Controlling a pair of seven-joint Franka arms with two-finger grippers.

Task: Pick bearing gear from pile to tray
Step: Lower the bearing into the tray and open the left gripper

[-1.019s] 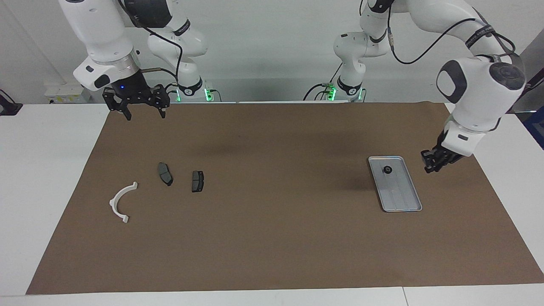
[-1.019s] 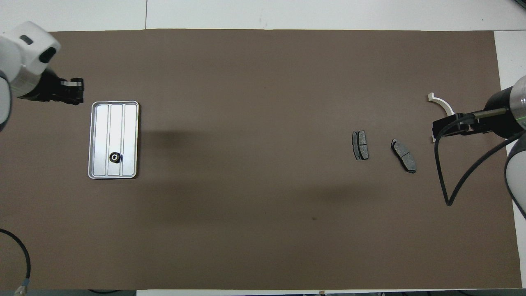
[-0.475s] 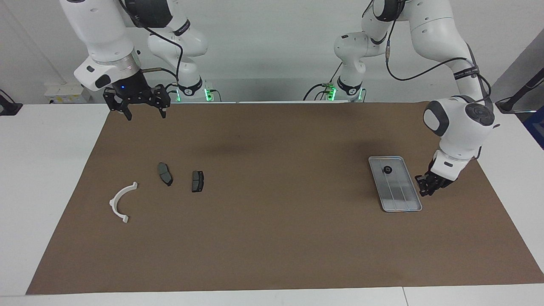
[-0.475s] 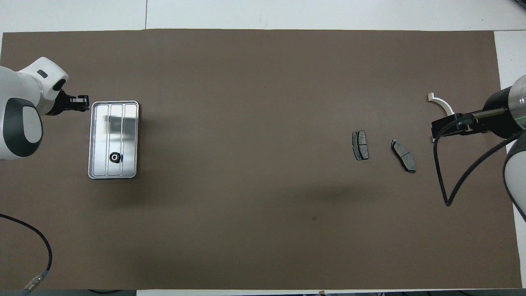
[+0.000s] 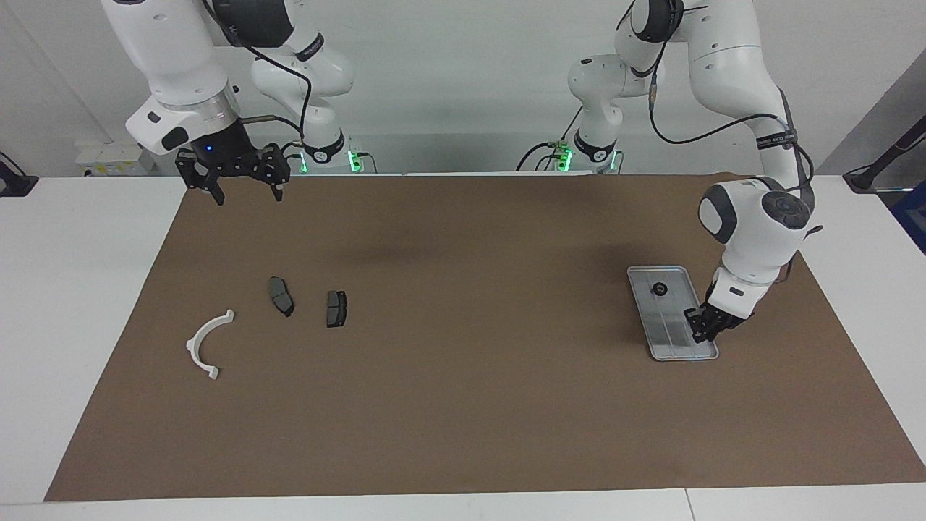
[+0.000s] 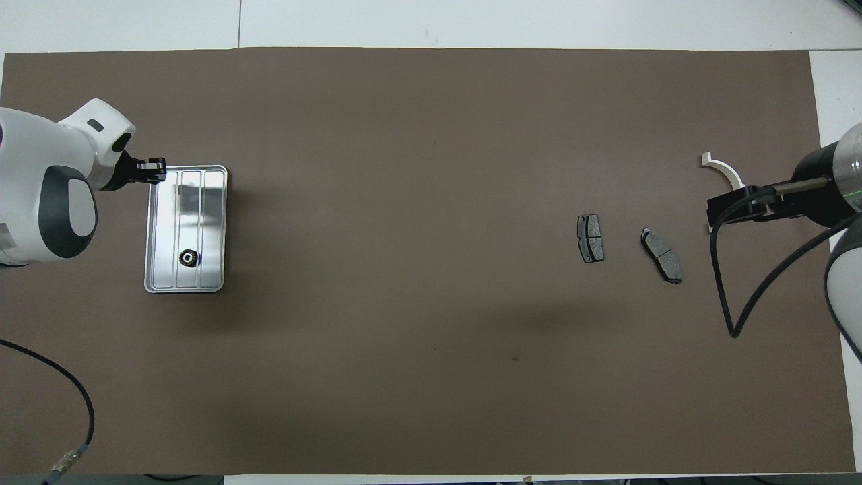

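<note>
Brown mat (image 5: 463, 405) bears tray (image 5: 669, 351), left pincer (image 5: 700, 334) clenched at its rim, right pincer (image 5: 242, 192) released

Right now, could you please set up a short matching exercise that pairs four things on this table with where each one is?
Things:
1. small black round part
2. left hand
3. white arc-shaped piece
4. right hand

Places:
A. raised over the mat toward the right arm's end, waiting
B. in the tray, at its end nearer the robots
C. at the tray's rim, near its corner farther from the robots
D. on the mat toward the right arm's end, beside the two brake pads

Pairs: 1-B, 2-C, 3-D, 4-A
</note>
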